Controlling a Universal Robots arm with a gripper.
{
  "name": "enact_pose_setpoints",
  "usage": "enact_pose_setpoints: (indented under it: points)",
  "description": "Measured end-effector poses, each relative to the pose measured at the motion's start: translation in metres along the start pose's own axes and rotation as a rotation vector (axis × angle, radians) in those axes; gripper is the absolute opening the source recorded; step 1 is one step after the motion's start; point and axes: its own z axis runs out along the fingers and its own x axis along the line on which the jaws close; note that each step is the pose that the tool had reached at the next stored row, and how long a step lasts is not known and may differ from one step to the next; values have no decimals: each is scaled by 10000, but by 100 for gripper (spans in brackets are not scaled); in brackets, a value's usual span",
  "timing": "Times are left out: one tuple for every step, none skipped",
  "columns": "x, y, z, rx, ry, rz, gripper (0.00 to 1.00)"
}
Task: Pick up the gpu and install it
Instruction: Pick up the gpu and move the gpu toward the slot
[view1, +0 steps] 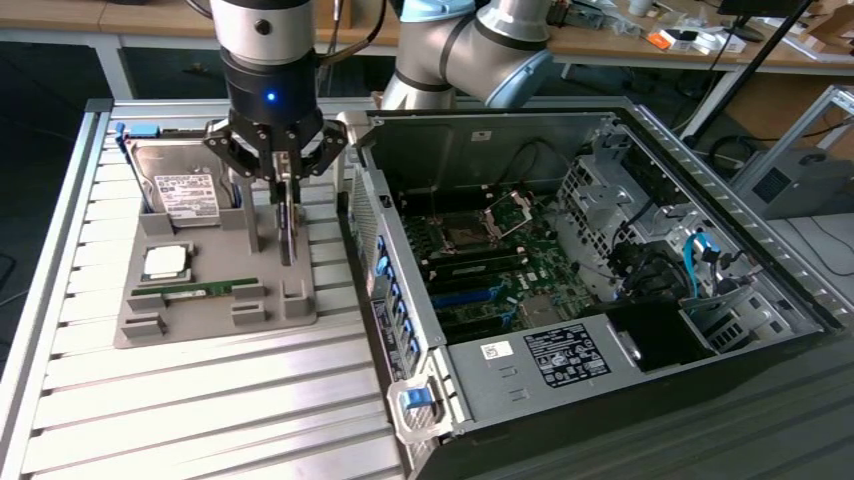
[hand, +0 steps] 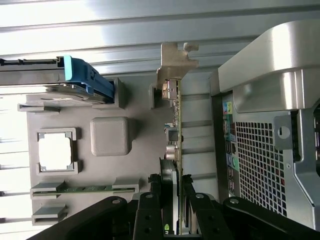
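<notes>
While the gpu (view1: 286, 235) hangs on edge above the gray tray (view1: 200, 315), the gripper (view1: 280, 183) clamps it.
Narrow jaws pinch the card's top edge; open computer case (view1: 587, 250) just beside.

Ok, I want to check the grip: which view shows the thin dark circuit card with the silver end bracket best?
The wrist view: the circuit card runs edge-on from its silver bracket to the gripper clamped on it. The exterior view shows it as a thin upright sliver above the grey tray.
</notes>
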Motion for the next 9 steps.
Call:
enact_pose_setpoints:
  points:
    - [0,0,-7,1,1,0,27]
    - [0,0,-10,1,1,0,27]
    - [0,0,-13,1,2,0,27]
    - [0,1,-18,1,1,0,27]
    - [0,1,-22,1,2,0,27]
    - [-1,1,-27,1,2,0,27]
    - [0,1,-32,2,2,0,27]
    - [-1,2,-36,1,1,0,27]
    - [-1,2,-41,1,1,0,27]
